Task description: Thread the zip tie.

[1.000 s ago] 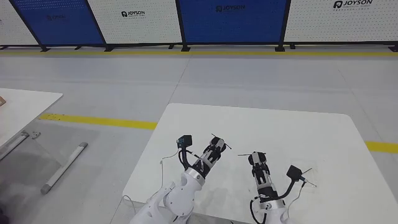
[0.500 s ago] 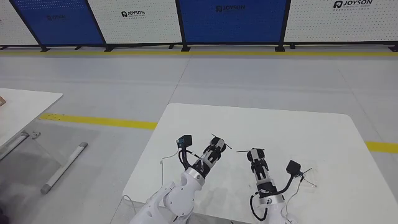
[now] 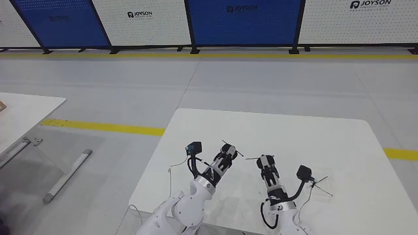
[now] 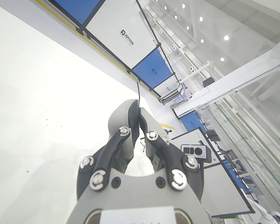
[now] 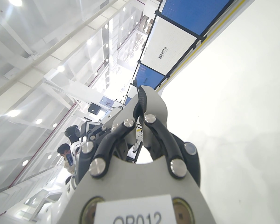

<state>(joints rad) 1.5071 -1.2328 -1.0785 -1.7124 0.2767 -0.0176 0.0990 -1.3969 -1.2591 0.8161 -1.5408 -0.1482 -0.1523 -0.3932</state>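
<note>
Top view: left hand (image 3: 228,151) and right hand (image 3: 262,161) side by side over the white tabletop (image 3: 313,130), on its near half, close to each other but apart. Left wrist view: fingers (image 4: 121,117) pressed closed on a thin black zip tie (image 4: 138,92), standing out past the tips. Right wrist view: fingers (image 5: 156,103) closed too, gripping a wider black strip (image 5: 141,96), short end out past the tips. Cannot tell whether one tie or two.
</note>
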